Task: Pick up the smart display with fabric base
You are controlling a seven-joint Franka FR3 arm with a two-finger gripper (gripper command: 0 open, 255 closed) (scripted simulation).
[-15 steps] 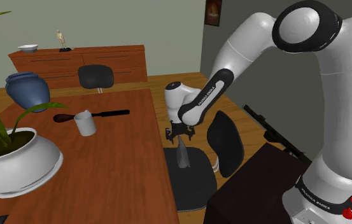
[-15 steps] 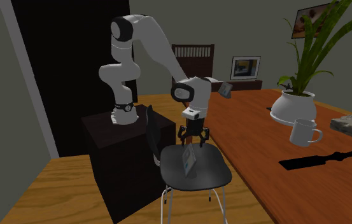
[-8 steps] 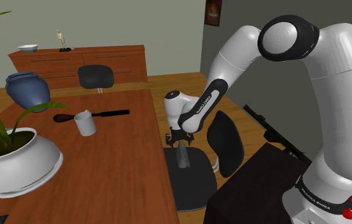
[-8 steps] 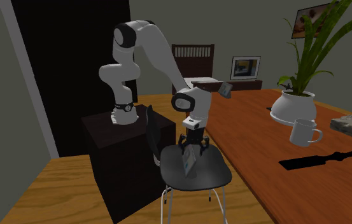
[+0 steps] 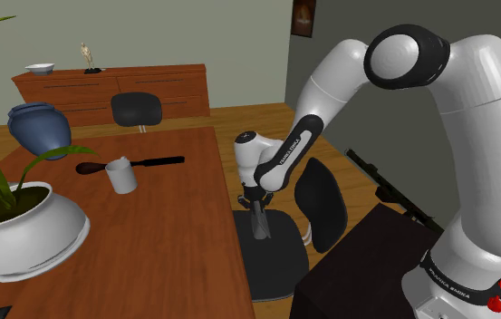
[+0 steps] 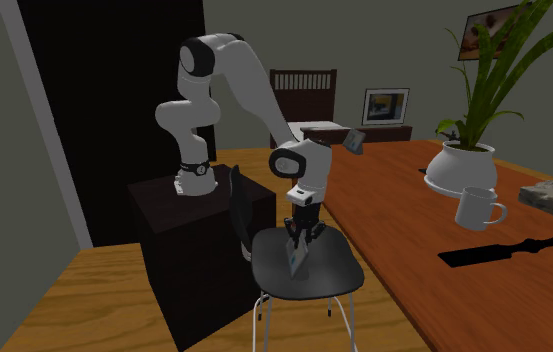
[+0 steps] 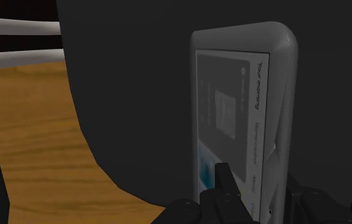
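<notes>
Now smart display (image 7: pixel 244 114) endwise, vert.

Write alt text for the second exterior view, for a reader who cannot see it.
A white robot arm reaches down and its black gripper clasps the top of a smart display standing on a black chair. Beside the chair, a wooden table holds a white mug and a potted plant.
</notes>
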